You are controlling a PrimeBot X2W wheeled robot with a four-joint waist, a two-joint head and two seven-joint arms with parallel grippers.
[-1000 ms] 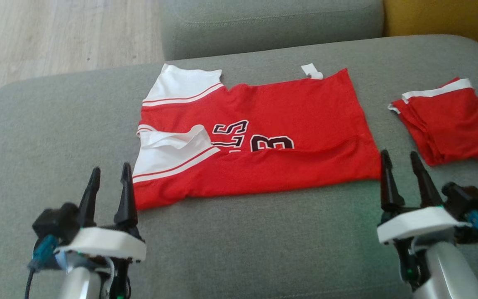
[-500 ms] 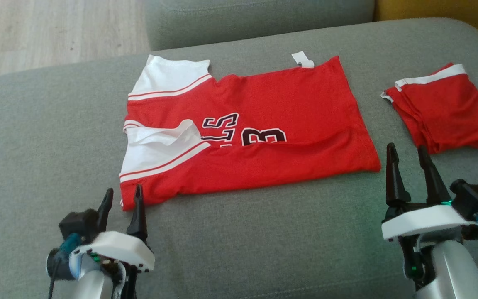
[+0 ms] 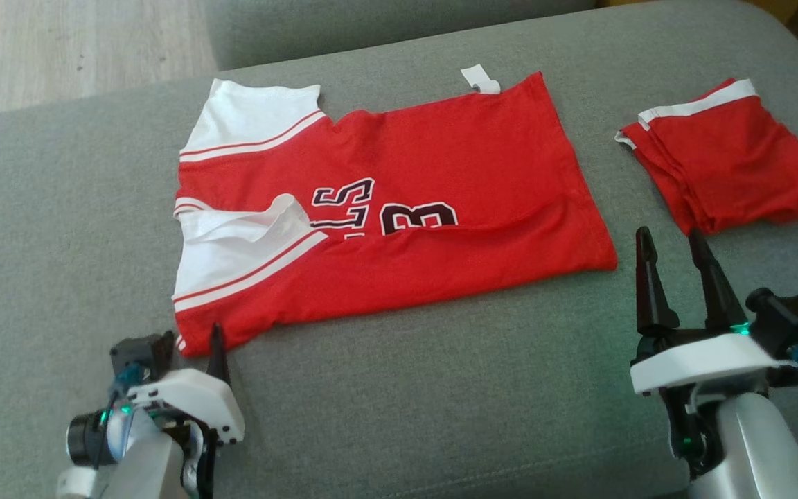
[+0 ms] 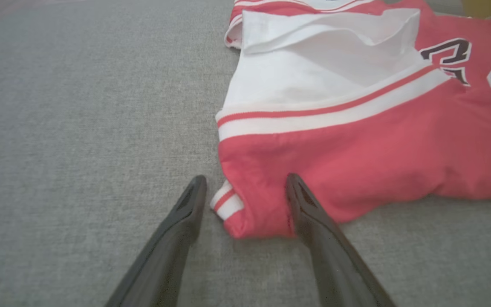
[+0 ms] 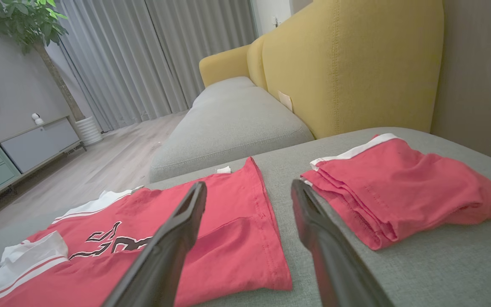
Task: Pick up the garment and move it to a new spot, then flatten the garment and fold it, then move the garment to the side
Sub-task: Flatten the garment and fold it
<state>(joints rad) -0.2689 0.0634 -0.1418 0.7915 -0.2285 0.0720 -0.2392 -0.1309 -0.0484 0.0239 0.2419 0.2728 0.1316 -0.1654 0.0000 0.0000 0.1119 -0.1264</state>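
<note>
- Head view: the red and white jersey [image 3: 399, 208] lies spread and mostly flat in the middle of the grey sofa cushion [image 3: 399, 388]. 1 white sleeve [image 3: 246, 235] is rumpled and folded over at its left side.
- A folded red garment [image 3: 724, 159] sits to the right, apart from the jersey.
- Left wrist view: the left gripper [image 4: 245, 179] has its fingers [image 4: 186, 213] apart, straddling the jersey's near corner [image 4: 245, 217]. I cannot tell whether the tips touch the cloth.
- The right gripper [image 3: 668, 232] hovers with its 2 fingers apart, just off the jersey's right hem, holding nothing.
- The cloth looks thin, light and limp, perhaps a little slick, so it will likely drape and slide rather than keep its shape.
- Best hold, as I judge it: pinch every layer at the 2 near corners so the jersey lifts evenly. Taking the loose sleeve alone would probably bunch it.
</note>
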